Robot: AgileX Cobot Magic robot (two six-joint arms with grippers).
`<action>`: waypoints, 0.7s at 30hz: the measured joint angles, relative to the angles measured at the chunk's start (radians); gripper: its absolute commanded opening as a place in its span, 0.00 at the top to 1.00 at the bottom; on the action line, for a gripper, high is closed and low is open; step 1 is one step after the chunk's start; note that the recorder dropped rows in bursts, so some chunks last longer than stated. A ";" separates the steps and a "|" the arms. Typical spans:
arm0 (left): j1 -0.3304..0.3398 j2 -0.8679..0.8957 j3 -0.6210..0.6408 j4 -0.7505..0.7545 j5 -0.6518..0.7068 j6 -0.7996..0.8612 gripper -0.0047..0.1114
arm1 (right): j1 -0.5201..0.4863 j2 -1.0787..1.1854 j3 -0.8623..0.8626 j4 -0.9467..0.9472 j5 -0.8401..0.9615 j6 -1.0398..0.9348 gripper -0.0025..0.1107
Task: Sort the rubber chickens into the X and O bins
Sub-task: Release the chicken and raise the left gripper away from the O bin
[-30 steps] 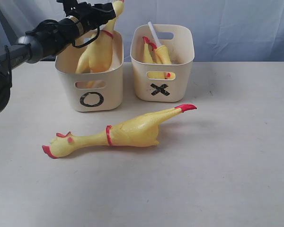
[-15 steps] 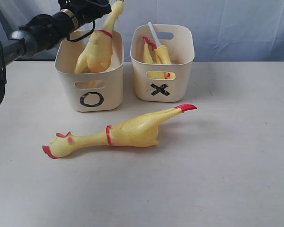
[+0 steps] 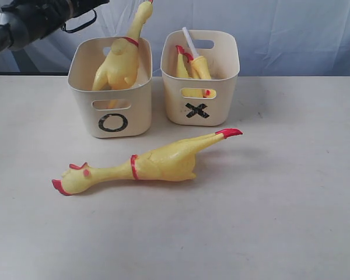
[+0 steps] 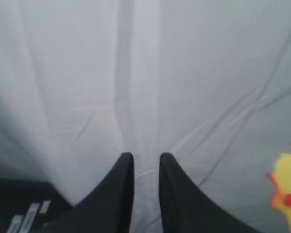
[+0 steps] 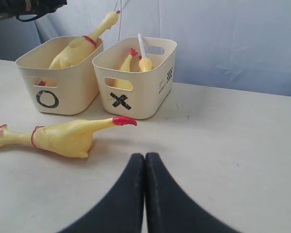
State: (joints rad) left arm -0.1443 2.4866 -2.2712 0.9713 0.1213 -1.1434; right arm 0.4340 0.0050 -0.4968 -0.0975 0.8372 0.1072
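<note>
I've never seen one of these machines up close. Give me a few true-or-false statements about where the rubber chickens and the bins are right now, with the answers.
1. The loose chicken lies on the table in front of both bins. True.
2. The O bin is empty. False: a second chicken stands in it, head poking above the rim.
3. The right gripper is carrying a chicken. False: its jaws are shut on nothing, over the table.
4. The X bin has a third chicken in it. True.
5. In the exterior view, the X bin is left of the O bin. False: it is on the right.
</note>
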 measured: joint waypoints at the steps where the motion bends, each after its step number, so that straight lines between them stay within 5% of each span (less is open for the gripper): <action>1: 0.000 -0.005 0.000 -0.002 0.055 0.002 0.96 | 0.000 0.000 0.000 0.000 0.000 0.000 0.98; 4: 0.002 -0.027 0.000 -0.034 0.254 0.167 0.96 | 0.000 0.000 0.000 0.000 0.000 0.000 0.98; 9: 0.004 -0.053 -0.002 -0.286 0.370 0.517 0.96 | 0.000 0.000 0.000 0.000 0.000 0.000 0.98; 21: 0.023 -0.102 -0.002 -0.423 0.575 0.736 0.96 | 0.000 0.000 0.000 0.000 0.000 0.000 0.98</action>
State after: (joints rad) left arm -0.1216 2.3842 -2.2734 0.5481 0.6958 -0.4069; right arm 0.4340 0.0050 -0.4968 -0.0975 0.8372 0.1072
